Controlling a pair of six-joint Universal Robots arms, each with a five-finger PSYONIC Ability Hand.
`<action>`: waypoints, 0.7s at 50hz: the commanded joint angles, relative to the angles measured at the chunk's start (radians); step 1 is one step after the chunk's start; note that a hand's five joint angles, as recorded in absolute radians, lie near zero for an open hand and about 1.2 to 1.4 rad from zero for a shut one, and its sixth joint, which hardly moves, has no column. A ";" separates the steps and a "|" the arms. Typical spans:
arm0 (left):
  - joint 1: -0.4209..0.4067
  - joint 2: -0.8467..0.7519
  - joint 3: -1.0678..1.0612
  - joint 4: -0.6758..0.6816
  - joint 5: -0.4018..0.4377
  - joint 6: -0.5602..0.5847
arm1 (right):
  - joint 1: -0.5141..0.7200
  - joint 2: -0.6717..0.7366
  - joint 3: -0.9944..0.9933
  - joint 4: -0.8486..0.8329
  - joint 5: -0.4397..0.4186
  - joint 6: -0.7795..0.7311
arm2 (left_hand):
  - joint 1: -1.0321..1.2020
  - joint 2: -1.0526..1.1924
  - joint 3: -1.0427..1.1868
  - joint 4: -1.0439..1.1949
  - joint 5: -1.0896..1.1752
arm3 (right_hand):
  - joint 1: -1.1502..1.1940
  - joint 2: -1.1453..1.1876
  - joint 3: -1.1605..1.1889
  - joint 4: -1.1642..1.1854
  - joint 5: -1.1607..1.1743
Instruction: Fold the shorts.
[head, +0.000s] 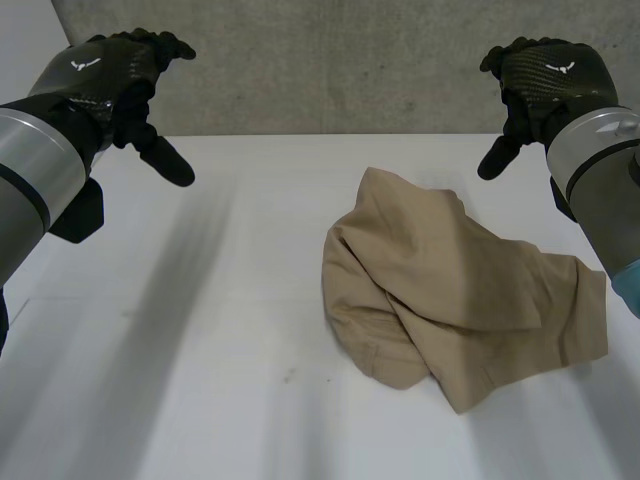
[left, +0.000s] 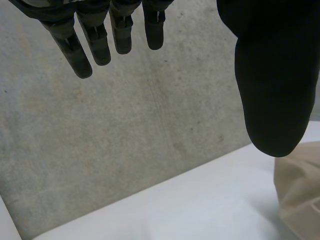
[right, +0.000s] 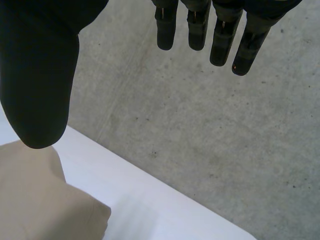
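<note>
Tan shorts (head: 455, 280) lie crumpled in a heap on the white table (head: 230, 330), right of its middle. My left hand (head: 125, 85) hangs in the air high at the far left, open, fingers (left: 97, 40) straight and thumb (left: 272, 85) spread, holding nothing. My right hand (head: 535, 85) hovers at the far right, above and behind the shorts, open too, with straight fingers (right: 220, 35) and thumb (right: 37, 75) apart. A corner of the shorts (left: 300, 190) lies past the left thumb, and another part of the shorts (right: 40, 200) sits below the right thumb.
A grey concrete wall (head: 330, 70) rises behind the table's far edge. Bare white tabletop stretches left of the shorts and along the front.
</note>
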 joint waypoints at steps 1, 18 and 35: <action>0.000 0.004 0.008 -0.030 0.013 -0.002 | 0.002 0.005 -0.002 0.016 -0.010 -0.006 | -0.029 -0.031 -0.038 -0.026 -0.045 | -0.030 -0.045 -0.044 -0.060 -0.057; -0.058 -0.103 -0.081 0.068 0.059 0.001 | 0.005 0.008 0.058 0.108 -0.187 -0.220 | -0.029 -0.031 -0.038 -0.026 -0.045 | -0.030 -0.045 -0.044 -0.060 -0.057; -0.184 -0.513 -0.030 0.120 0.056 -0.115 | -0.146 -0.026 0.541 -0.134 -0.227 -0.274 | 0.168 0.166 0.160 0.172 0.152 | -0.030 -0.045 -0.044 -0.060 -0.057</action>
